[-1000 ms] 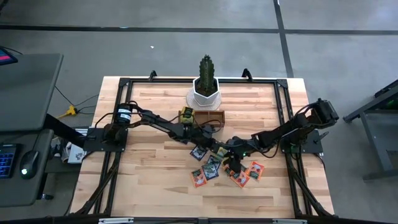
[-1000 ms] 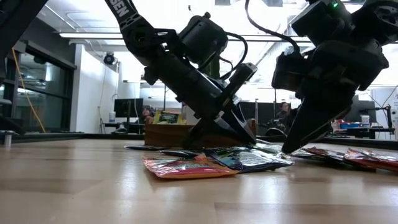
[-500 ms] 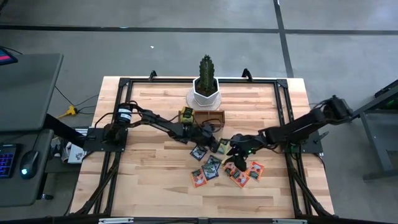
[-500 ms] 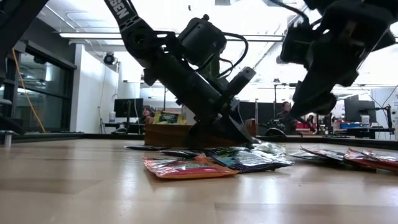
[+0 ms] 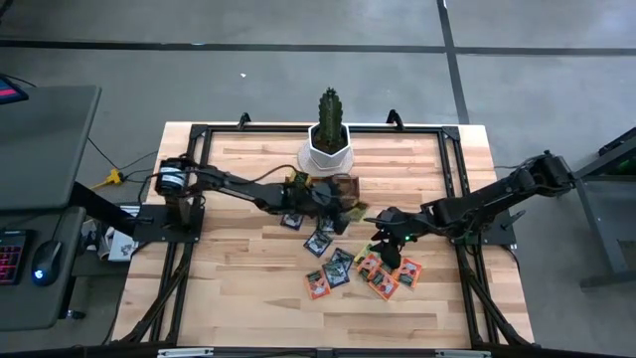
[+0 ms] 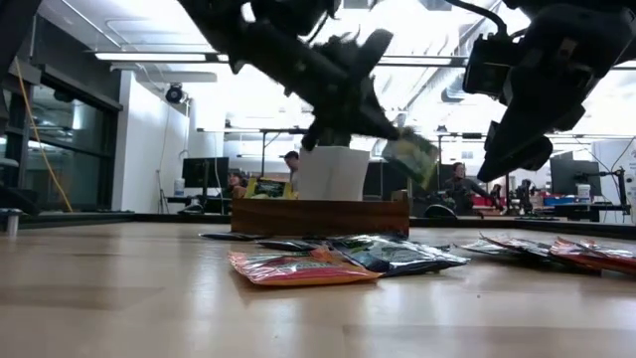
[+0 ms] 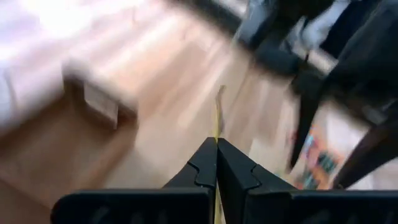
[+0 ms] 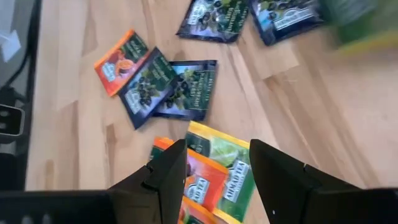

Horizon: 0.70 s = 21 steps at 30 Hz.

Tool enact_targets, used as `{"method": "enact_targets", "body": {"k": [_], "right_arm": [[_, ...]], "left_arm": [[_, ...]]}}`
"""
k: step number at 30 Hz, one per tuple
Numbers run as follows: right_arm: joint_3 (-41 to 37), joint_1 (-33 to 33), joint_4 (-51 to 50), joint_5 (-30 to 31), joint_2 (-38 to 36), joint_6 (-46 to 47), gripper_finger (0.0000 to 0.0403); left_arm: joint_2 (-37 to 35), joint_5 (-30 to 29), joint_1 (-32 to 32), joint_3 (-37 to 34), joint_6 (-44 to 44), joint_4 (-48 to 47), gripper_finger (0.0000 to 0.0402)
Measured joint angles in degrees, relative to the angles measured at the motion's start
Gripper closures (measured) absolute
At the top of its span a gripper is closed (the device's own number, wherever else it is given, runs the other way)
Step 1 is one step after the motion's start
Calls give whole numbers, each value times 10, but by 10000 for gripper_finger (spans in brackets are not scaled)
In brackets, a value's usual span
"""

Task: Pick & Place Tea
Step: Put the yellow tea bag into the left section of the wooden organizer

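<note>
My left gripper (image 6: 402, 139) is raised off the desk (image 5: 248, 288), jaws clenched on one yellow-green sachet (image 6: 412, 156), which hangs edge-on beside the wooden tray (image 6: 318, 214). From above, this sachet (image 5: 356, 208) sits just off the tray's corner. My right gripper (image 8: 214, 165) hovers with jaws released, holding nothing, over the loose pile of tea sachets (image 5: 363, 267). Directly below it lie a yellow-green (image 8: 227, 168) and an orange one (image 8: 199, 180). White plant pot (image 5: 327, 151) stands behind the tray.
</note>
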Motion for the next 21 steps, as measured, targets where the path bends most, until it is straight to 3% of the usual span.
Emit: {"method": "enact_targets", "body": {"k": [3,5,9,14,16,19,21], "right_arm": [[0,0,-1,11,0,0,231],[0,0,-1,12,0,-2,231],[0,0,-2,17,0,-4,231],[0,0,-2,37,0,-5,231],[0,0,0,43,0,-8,231],[0,0,5,48,0,-16,231],[-1,0,5,52,0,-18,231]], "left_arm": [[-44,-20,6,-8,49,-87,401],[-59,-42,13,-1,78,-86,401],[-117,-81,21,-6,114,-208,401],[-178,-105,33,-33,152,-236,401],[-199,-107,37,-54,152,-194,401],[-249,-111,43,-115,144,-215,401],[-271,-113,43,-155,143,-160,401]]}}
